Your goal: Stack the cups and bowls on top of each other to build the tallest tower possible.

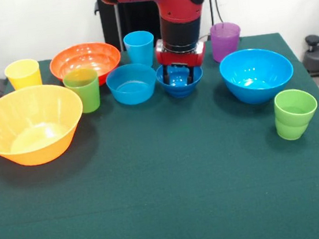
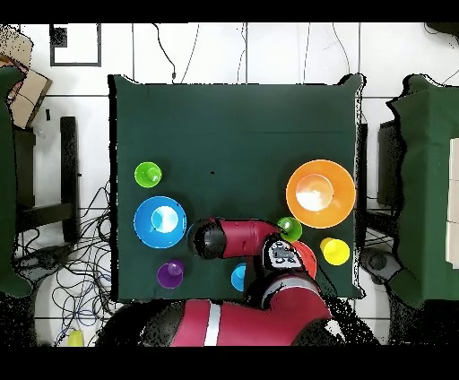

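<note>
Reaching into the small dark blue bowl (image 1: pixel 180 81) mid-bench, our gripper (image 1: pixel 176 74) stands spread, fingers inside it; we should pinch one wall firmly, then lift straight up.

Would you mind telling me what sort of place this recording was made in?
Most likely a robotics lab. A red and black arm works at a table with a green cloth set with plastic cups and bowls, loose cables trail over a tiled floor, and more green-covered tables stand alongside.
</note>
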Controlling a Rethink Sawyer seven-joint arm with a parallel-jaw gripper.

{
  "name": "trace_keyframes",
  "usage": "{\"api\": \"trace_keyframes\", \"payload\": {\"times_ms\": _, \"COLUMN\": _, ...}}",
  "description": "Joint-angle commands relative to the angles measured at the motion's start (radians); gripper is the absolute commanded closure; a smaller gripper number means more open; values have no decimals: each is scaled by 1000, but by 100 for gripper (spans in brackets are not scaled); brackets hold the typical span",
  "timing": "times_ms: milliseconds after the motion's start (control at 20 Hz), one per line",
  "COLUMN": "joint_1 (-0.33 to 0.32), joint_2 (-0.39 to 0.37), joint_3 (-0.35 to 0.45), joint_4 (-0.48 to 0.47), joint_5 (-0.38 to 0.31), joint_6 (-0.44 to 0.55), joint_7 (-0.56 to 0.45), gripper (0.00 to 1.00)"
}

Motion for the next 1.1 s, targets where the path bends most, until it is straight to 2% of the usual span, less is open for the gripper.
{"api": "trace_keyframes", "payload": {"times_ms": 50, "joint_1": -6, "joint_2": -24, "joint_3": 90, "joint_4": -93, "joint_5": 41, "joint_6": 26, "joint_7": 77, "gripper": 0}}
{"api": "trace_keyframes", "payload": {"times_ms": 200, "joint_1": -8, "joint_2": -36, "joint_3": 90, "joint_4": -87, "joint_5": 39, "joint_6": 32, "joint_7": 72, "gripper": 0}}
{"api": "trace_keyframes", "payload": {"times_ms": 750, "joint_1": -1, "joint_2": -9, "joint_3": 85, "joint_4": -92, "joint_5": 27, "joint_6": -23, "joint_7": 86, "gripper": 0}}
{"api": "trace_keyframes", "payload": {"times_ms": 1100, "joint_1": 26, "joint_2": 77, "joint_3": 51, "joint_4": -139, "joint_5": -4, "joint_6": -146, "joint_7": 102, "gripper": 0}}
